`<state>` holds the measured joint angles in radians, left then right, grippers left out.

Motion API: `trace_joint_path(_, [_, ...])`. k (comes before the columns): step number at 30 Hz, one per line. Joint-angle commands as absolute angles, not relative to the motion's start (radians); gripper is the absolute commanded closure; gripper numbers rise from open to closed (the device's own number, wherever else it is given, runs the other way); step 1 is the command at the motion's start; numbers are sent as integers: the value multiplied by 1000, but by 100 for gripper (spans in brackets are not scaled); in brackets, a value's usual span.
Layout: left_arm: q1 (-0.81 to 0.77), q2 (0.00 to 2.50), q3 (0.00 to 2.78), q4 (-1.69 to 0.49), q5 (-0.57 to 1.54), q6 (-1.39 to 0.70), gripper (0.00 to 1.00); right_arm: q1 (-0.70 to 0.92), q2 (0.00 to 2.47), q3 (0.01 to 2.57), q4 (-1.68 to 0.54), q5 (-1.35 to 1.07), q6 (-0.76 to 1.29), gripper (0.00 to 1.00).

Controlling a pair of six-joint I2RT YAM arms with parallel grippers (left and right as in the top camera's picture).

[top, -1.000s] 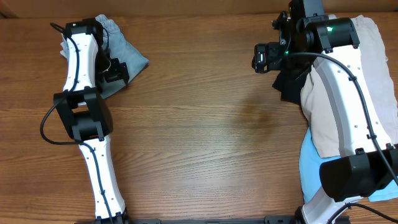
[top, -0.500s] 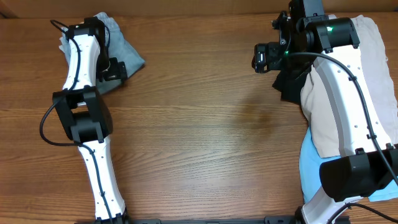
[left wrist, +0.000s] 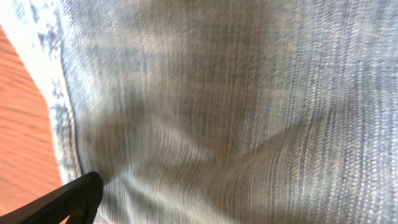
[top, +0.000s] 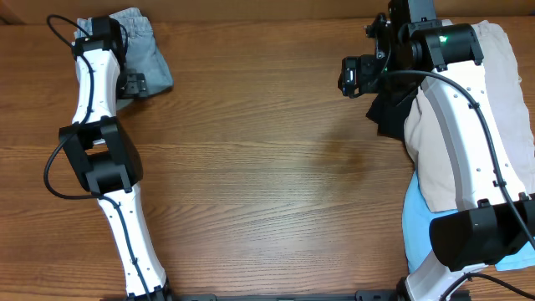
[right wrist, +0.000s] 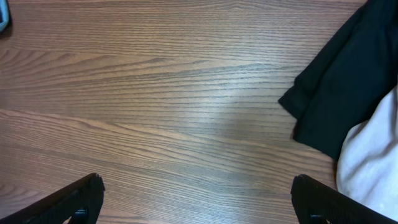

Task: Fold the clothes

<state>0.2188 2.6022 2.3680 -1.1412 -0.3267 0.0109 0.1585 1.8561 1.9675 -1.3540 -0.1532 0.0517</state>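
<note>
Far left corner: denim shorts lie in a compact bundle at the table edge, partly under the left arm. The overhead view shows no spread legs, so this piece looks folded or nearly so (judgement).

Left gripper is low over the bundle's near edge. In its wrist view denim fills the frame. Only one finger shows, at the lower left, and the other is out of sight. The jaws are spread, not pinching cloth.

Centre: bare wood, with no garment laid out for folding.

Right gripper hangs above bare table with its fingers spread wide and nothing between them. It sits just left of the pile.

Right side: black garment is crumpled at the pile's left edge. Beige shorts lie behind the arm, and a sky-blue garment is nearest the base. All three are heaped and overlapping, with no fold visible.

Status estimate: at most one of four items is done. Three remain, each needing to be pulled out, flattened and folded.
</note>
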Motion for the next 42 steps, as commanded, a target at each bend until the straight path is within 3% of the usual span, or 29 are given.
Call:
trace_joint_path(1, [252, 2671, 2333, -1125, -430, 31, 0, 157, 1840, 1982, -1345, -158, 44, 0])
trace_joint_path(10, [322, 2670, 2333, -1124, -496, 30, 0, 157, 1840, 1982, -1346, -158, 44, 0])
trace_joint_path(19, [299, 2631, 2414, -1223, -295, 30, 0, 157, 1835, 2025, -1329, -157, 52, 1])
trace_joint_path(28, [218, 2399, 2647, -1405, -56, 44, 0, 192, 1794, 2242, -1426, -158, 52, 0])
trace_joint_path(38, [136, 2156, 2656, -1401, 56, 12, 0, 197, 1658, 2306, -1694, -178, 54, 0])
trace_joint_path(42, [120, 2154, 2655, -1402, 56, 12, 0, 197, 1642, 2305, -1686, -229, 56, 0])
